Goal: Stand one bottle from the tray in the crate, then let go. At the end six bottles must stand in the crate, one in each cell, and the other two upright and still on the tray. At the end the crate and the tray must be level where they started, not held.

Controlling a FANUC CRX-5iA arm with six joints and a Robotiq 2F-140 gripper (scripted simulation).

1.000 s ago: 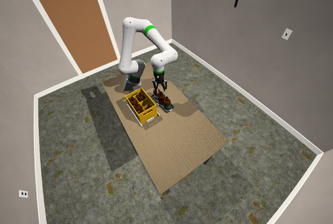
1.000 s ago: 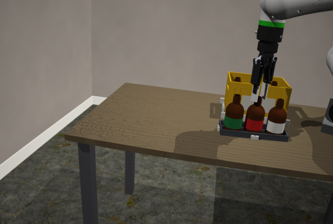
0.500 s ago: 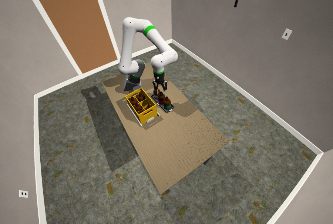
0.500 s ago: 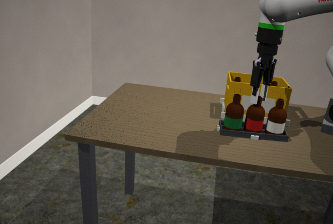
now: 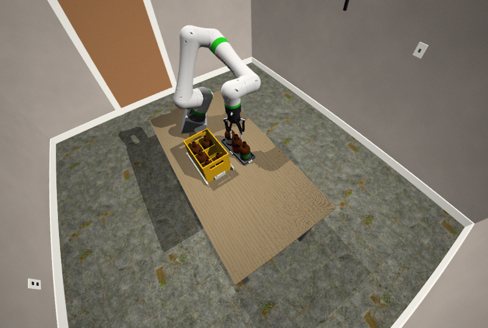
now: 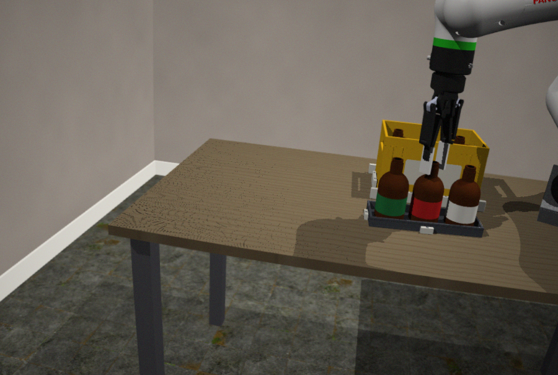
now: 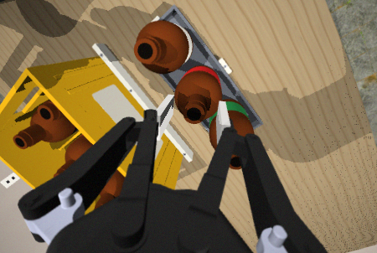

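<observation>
The black two-finger gripper hangs part-spread, holding nothing, its pads flanking the neck of the brown red-banded bottle, middle of the grey tray beside the yellow crate; step, by my reading: reaching; next, lower slightly and pinch the neck.
</observation>
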